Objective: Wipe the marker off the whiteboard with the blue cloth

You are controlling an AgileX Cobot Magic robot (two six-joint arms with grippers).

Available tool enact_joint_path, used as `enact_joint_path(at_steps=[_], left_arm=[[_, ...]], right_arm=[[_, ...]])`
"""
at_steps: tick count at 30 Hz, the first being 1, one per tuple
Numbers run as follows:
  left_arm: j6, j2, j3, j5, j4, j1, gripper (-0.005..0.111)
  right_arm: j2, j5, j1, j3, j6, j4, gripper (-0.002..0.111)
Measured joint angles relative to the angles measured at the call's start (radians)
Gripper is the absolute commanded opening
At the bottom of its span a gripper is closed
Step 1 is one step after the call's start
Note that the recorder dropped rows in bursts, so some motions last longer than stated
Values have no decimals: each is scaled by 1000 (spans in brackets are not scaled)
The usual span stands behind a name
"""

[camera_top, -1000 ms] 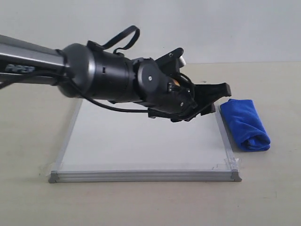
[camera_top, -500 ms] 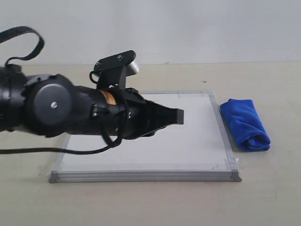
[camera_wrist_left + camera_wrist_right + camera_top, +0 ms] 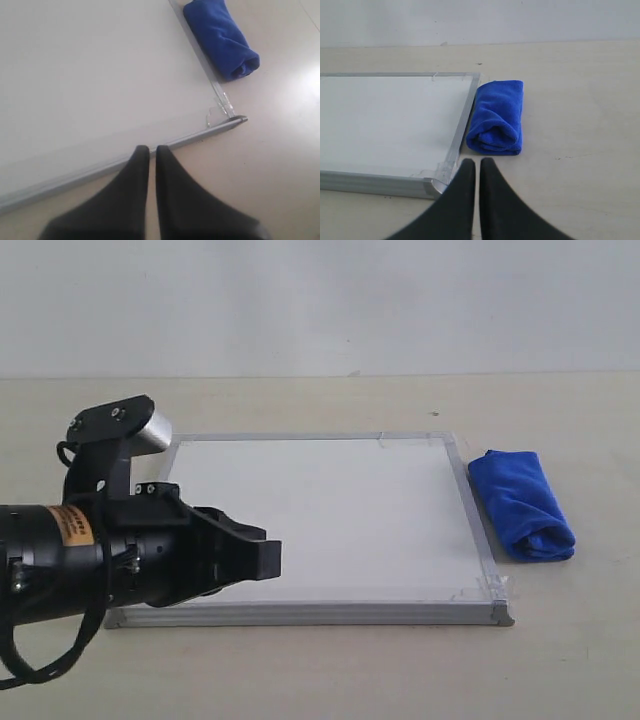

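Left pincer, closed and empty, hangs at the whiteboard's near edge; right pincer likewise closed; blue cloth lies just beside the board.

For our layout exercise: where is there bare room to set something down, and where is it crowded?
Free: the table right of the blue cloth, the strip in front of the whiteboard, and the board's middle. Crowded: its near-left corner, under the left gripper.

Beige tabletop, tiny dark speck; pale wall behind.
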Motion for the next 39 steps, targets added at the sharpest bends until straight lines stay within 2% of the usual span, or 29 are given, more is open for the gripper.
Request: enact_joint_path(at_steps=[9,16,18,22,23,27,28,32,34,39], left_arm=[[11,-20,0,3,0,0,5],[184,-61,2,6,0,1,5],[211,-96,4,12,0,20,5],[241,-240,33,14,0,101,5],[259,-340,71,14,0,142,5],[279,-585,183,5,0,238,5],[285,-693,252,-14,0,286,5],[303,-888,409,-126,0,391,5],[337,-1041,524,-245,0,469,5],[371,-1189,548,-213,-2,544,5]], right_arm=[[0,0,0,0,0,0,0],[0,0,0,0,0,0,0],[0,0,0,0,0,0,0],[0,0,0,0,0,0,0],[0,0,0,0,0,0,0],[0,0,0,0,0,0,0],[0,0,0,0,0,0,0],[0,0,0,0,0,0,0],[0,0,0,0,0,0,0],[0,0,0,0,0,0,0]])
